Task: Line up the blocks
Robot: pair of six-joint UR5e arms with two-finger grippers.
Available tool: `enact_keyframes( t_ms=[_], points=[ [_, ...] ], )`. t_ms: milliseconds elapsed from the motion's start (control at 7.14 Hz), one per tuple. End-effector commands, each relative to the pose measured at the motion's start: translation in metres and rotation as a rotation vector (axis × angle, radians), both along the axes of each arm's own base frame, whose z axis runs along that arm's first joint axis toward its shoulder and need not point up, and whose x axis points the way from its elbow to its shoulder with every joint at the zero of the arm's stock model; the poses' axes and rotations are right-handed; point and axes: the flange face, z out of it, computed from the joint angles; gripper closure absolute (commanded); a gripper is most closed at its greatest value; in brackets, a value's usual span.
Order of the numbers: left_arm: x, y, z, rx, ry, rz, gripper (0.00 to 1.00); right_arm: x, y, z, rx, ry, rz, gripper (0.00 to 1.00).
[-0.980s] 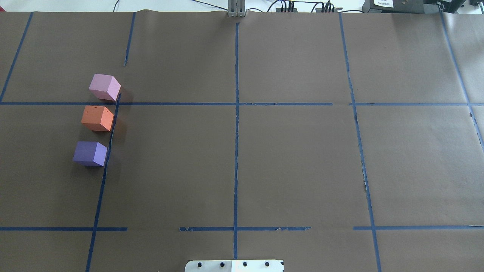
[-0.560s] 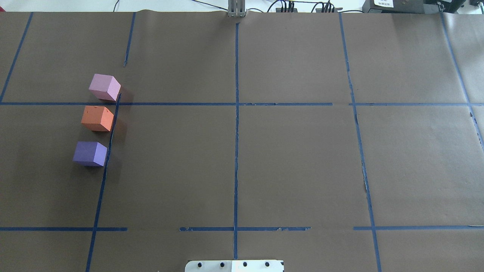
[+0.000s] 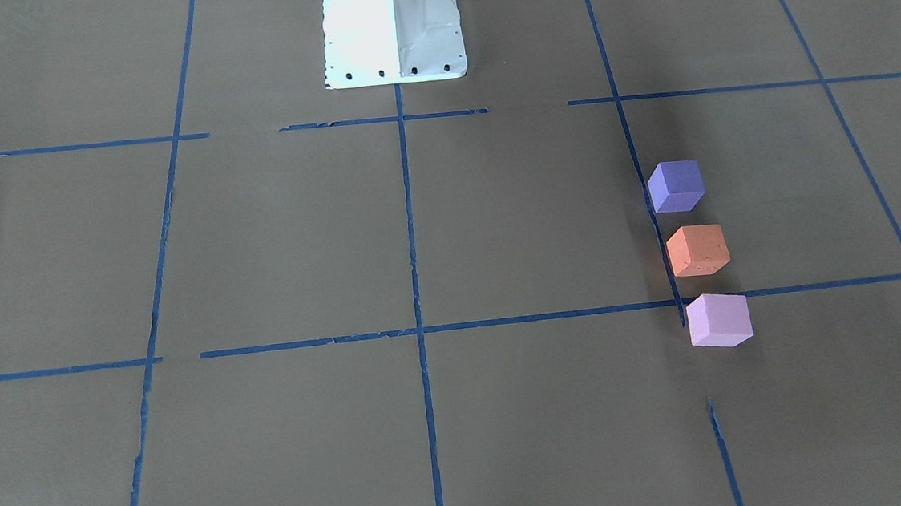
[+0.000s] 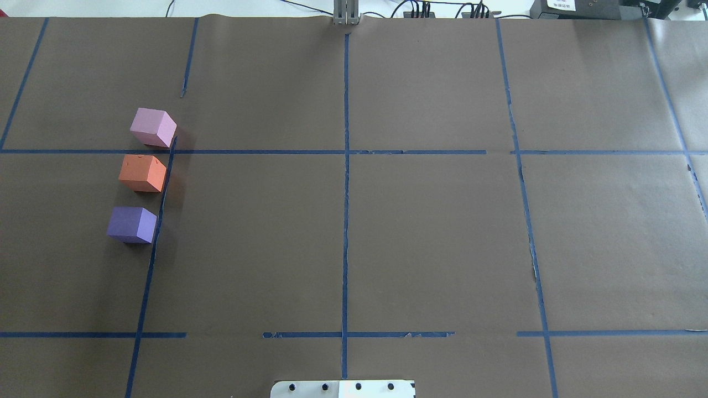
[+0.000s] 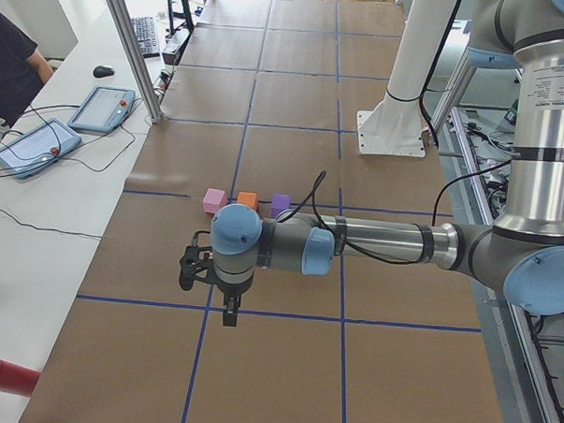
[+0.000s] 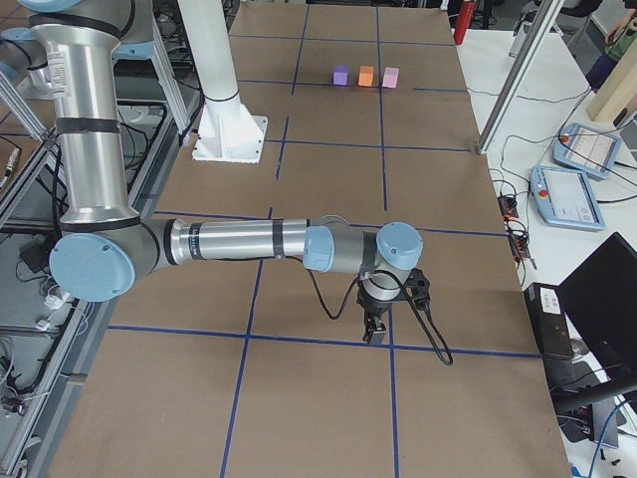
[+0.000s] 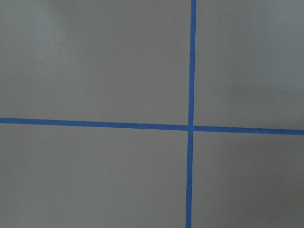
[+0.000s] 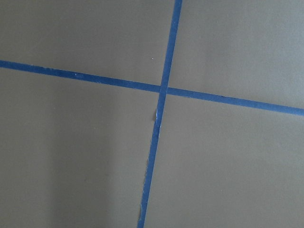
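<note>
The left claw (image 5: 227, 314) hangs from its outstretched arm, pointing down over a crossing of blue tape lines (image 4: 345, 221) on the worktop (image 4: 431, 237). Only the side view shows it, so I cannot tell whether its fingers are apart or together. The same holds for the right claw (image 6: 376, 335), which points down over another tape crossing at the opposite end, well apart from the cubes. The three blocks sit on the robot's left side in a row along one tape line, with small gaps between them (none touching). The blue-purple block (image 4: 131, 224) is nearest the robot, the orange block (image 4: 142, 173) is in the middle, and the pale pink block (image 4: 153, 127) is farthest, at a tape crossing. The white base (image 3: 393, 32) stands at the worktop's near edge.
</note>
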Motion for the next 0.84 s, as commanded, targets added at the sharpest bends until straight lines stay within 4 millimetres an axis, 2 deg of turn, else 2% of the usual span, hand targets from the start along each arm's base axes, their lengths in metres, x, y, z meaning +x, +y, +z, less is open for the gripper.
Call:
enact_keyframes(
  t_ms=[0,420,700],
  points=[
    [0.0019,0.0332,0.0045,-0.013,-0.002,-0.001,0.00,0.0000,0.0000,0.0000,0.000,0.000,0.000,0.00],
    [0.0027,0.0409,0.0082,-0.031,0.002,-0.001,0.00,0.0000,0.0000,0.0000,0.000,0.000,0.000,0.00],
    [0.0043,0.0380,0.0058,-0.144,0.010,0.004,0.00,0.0000,0.0000,0.0000,0.000,0.000,0.000,0.00]
  ],
)
